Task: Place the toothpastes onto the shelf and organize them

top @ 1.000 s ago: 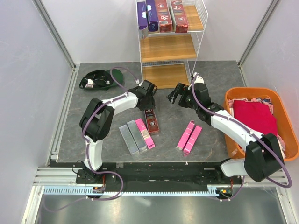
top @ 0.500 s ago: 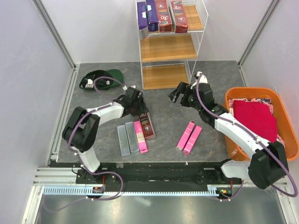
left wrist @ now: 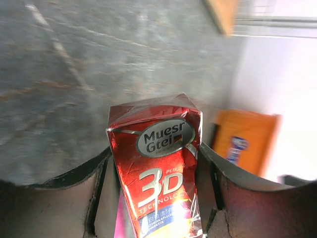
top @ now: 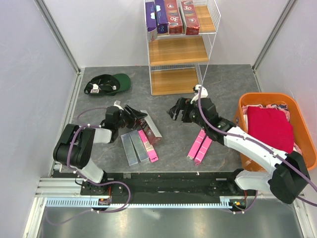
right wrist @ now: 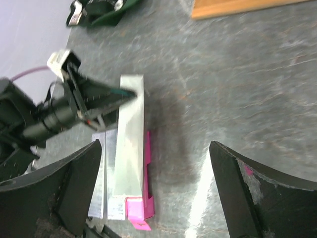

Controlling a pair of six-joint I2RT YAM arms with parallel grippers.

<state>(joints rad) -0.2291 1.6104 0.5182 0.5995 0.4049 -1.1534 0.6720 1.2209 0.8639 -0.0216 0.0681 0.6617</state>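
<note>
Glossy cardboard gives the count: four toothpastes, two purple cartons and two dark red cartons, already lie side by side on the top board of the shelf. Its middle board and bottom board, plain light-brown wood in a thin white wire frame, carry no cartons. The left gripper is clamped on a fifth carton, a long, slim, square-edged box in shiny film with white "3D" print on red foil. From above, its turned face reads silver-grey. Five more lie flat on the mottled grey table. Two are silver-grey cartons with a bright pink carton touching alongside. A pink pair lies near the right gripper, which hangs over the table with its fingers spread wide and nothing between them. By this showing, less than half the job is done: one box is in hand, five still need picking up, and two boards are free. The slick wrap may make the boxes slippery to pinch.
</note>
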